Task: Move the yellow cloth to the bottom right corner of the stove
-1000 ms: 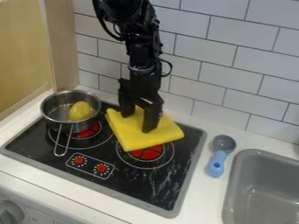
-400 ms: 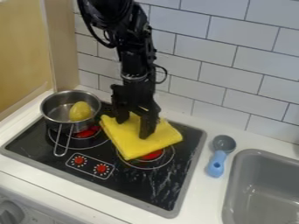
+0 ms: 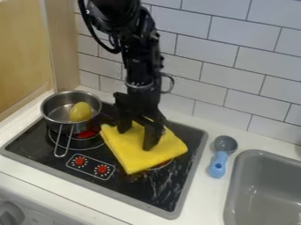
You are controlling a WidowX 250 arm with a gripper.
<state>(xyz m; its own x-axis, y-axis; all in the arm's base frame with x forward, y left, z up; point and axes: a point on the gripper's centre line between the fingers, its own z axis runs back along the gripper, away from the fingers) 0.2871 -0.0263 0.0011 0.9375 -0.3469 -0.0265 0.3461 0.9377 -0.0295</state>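
The yellow cloth [image 3: 132,160] lies on the stove [image 3: 141,191], right of its middle and over its right-hand burner [image 3: 162,165], short of the bottom right corner. It looks light, soft and thick, perhaps folded, so it should bend and bunch rather than break, and slide fairly easily if pressed flat. The black gripper [image 3: 135,139] has its fingers spread apart, tips down on the cloth toward the back of the stove, with yellow fabric showing between them. That suits pushing or dragging; to lift, a raised ridge near the middle or a thick edge would give the surest bite, as a flat face offers little to pinch. How firmly the tips press, and whether any fabric is caught beneath them, I cannot tell. The cloth's underside and most of the burner below it are hidden, and the sink [image 3: 258,154], right of the stove, is cut off.
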